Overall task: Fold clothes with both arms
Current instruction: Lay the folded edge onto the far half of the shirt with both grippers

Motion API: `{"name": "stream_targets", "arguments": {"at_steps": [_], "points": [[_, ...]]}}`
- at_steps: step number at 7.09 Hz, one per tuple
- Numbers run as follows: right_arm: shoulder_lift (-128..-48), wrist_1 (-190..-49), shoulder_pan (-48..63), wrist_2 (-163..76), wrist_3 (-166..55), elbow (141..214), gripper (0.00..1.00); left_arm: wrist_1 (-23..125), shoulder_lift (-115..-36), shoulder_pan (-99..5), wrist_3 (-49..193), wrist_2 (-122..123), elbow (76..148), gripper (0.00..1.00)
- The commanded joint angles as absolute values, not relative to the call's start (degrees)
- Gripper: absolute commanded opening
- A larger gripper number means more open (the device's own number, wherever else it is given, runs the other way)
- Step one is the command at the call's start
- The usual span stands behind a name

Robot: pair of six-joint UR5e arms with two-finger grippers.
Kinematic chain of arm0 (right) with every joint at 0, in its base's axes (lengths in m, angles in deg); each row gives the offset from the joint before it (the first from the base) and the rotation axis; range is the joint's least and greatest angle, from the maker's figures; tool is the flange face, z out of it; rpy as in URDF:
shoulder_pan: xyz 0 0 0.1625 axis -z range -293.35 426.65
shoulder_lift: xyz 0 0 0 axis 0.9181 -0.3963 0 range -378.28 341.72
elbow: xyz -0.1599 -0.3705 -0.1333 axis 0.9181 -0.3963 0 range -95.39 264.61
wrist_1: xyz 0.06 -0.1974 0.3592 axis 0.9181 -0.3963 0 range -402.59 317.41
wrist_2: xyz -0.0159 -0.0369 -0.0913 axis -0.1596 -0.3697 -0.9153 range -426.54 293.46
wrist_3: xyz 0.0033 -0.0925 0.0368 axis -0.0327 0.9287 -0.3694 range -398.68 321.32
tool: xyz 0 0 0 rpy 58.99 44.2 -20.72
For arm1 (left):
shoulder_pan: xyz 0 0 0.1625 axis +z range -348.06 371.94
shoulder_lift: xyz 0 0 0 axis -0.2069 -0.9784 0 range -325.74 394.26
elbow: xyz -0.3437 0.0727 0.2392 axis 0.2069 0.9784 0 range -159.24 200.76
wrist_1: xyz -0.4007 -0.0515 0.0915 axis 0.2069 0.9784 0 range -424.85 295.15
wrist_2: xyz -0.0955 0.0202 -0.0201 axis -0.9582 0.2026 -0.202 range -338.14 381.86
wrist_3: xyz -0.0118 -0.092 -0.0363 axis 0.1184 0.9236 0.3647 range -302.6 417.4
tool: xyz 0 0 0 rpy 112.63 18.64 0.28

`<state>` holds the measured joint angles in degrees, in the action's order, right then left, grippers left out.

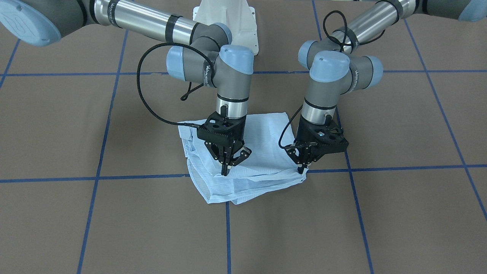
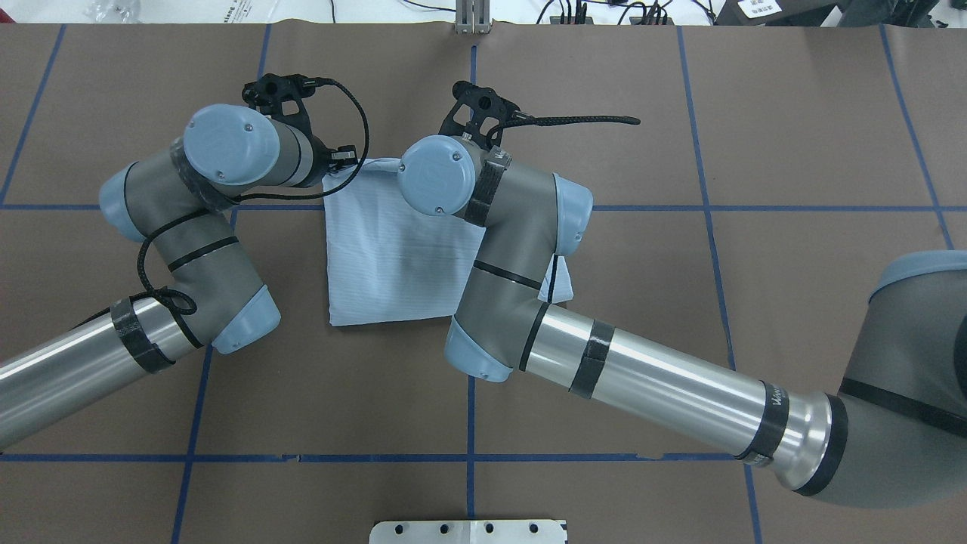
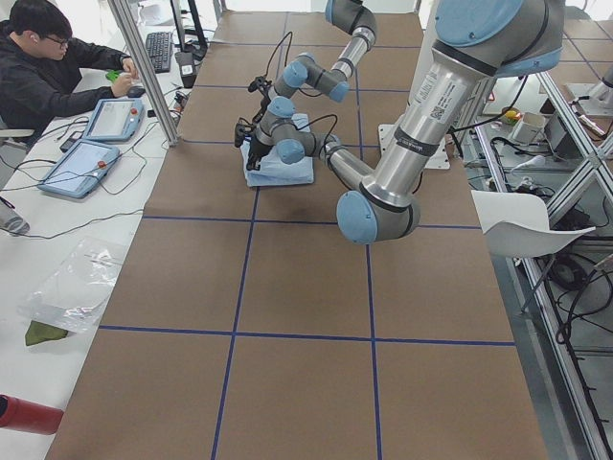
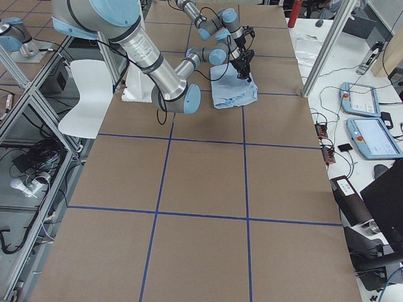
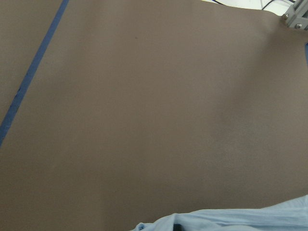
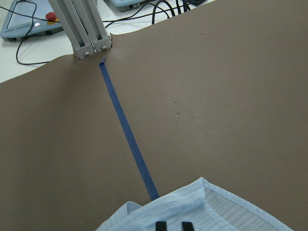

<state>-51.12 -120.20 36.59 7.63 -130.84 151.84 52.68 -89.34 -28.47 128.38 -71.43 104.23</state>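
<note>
Light blue shirt (image 1: pixel 251 186) lies folded in a rough square on the brown desk (image 1: pixel 114 228), across a blue tape line (image 1: pixel 133 177). In the air at its raised edge is the right pincer (image 1: pixel 234 163), 2 fingers narrowly parted; the left pincer (image 1: pixel 302 167) pinches the shirt's corner, fingers together.

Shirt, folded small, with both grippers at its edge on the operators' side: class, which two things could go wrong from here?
1. The shirt shows loose, uneven layers along that edge. The right gripper, its fingers slightly apart, may catch only the top layer, so the fold could open.
2. The left gripper sits right at the corner. Its hold cannot be judged, and it could slip off and drag the bundle askew.
</note>
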Motion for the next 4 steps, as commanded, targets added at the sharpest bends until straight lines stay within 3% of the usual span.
{"name": "stream_targets", "arguments": {"at_steps": [1, 4], "points": [[-49.4, -119.1, 35.0, 10.6, -125.8, 150.9, 1.00, 55.5, -89.1, -29.4, 119.9, -72.2, 104.9, 1.00], [-50.8, -119.6, 33.7, 19.3, -124.3, 152.3, 1.00, 55.5, -85.5, -31.1, 113.3, -80.3, 109.9, 1.00]]}}
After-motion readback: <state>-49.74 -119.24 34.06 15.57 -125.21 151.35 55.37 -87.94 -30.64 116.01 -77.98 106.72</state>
